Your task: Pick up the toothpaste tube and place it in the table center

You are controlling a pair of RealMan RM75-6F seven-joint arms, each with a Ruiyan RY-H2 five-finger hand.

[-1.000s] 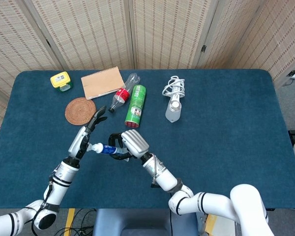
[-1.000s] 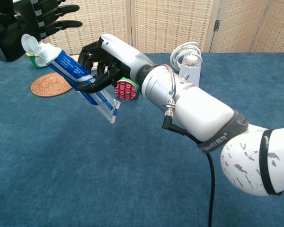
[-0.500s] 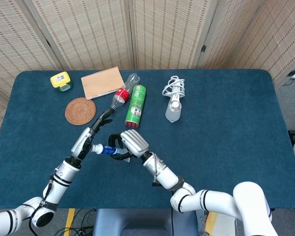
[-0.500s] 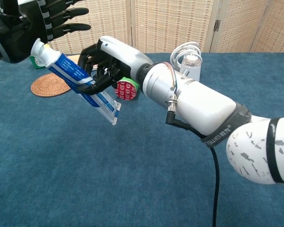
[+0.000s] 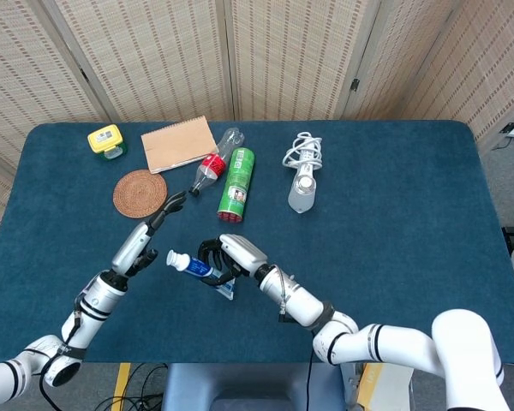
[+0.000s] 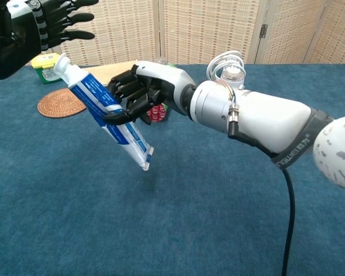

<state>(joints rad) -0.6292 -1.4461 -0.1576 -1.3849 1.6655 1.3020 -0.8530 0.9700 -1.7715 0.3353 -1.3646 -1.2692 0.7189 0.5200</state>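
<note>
The toothpaste tube (image 5: pixel 197 268) (image 6: pixel 103 109) is blue and white with a white cap, tilted cap-up above the table. My right hand (image 5: pixel 227 260) (image 6: pixel 139 95) grips its middle, fingers wrapped round it, over the near-left part of the table. My left hand (image 5: pixel 146 233) (image 6: pixel 31 29) is open with fingers spread, just left of the tube's cap and apart from it.
Behind the hands lie a round woven coaster (image 5: pixel 140 193), a brown notebook (image 5: pixel 179 144), a clear bottle with a red label (image 5: pixel 212 163), a green can (image 5: pixel 237 183), a white power strip with coiled cord (image 5: pixel 302 171) and a green tub with a yellow lid.
My left hand has stayed open and moved only slightly. My right hand has carried the tube slightly right and lower, tilting it steeper.
</note>
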